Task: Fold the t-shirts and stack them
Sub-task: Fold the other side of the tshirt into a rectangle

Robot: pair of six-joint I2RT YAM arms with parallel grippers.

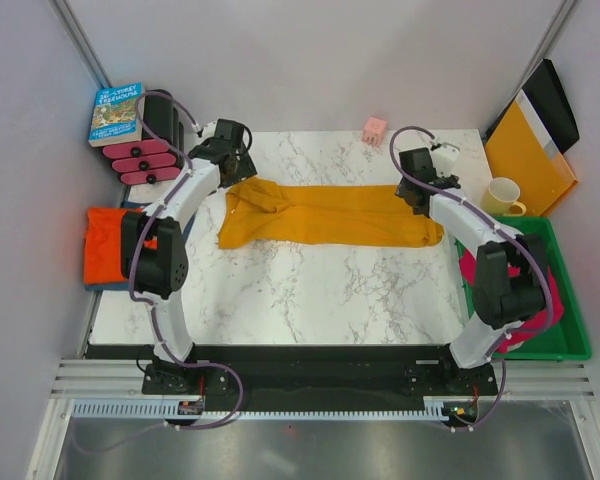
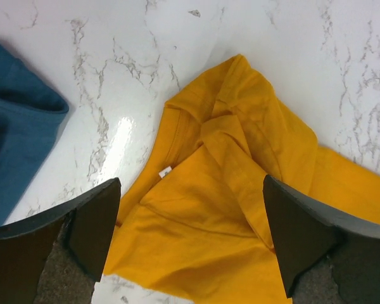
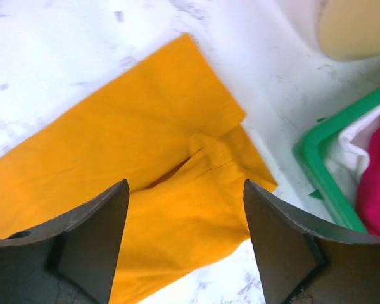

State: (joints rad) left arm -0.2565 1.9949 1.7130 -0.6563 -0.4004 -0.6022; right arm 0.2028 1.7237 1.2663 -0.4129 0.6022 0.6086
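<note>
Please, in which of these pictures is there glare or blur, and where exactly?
Left wrist view: a white glare patch lies on the marble table beside the mustard-yellow t-shirt, otherwise sharp. Right wrist view: soft overall, the cream mug at the top right most blurred. Top external view: even light, sharp, only faint shadows.

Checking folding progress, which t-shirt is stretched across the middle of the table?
The mustard-yellow t-shirt, a long flat strip. The red-orange t-shirt is piled at the left edge, and the magenta t-shirt is in the green bin.
</note>
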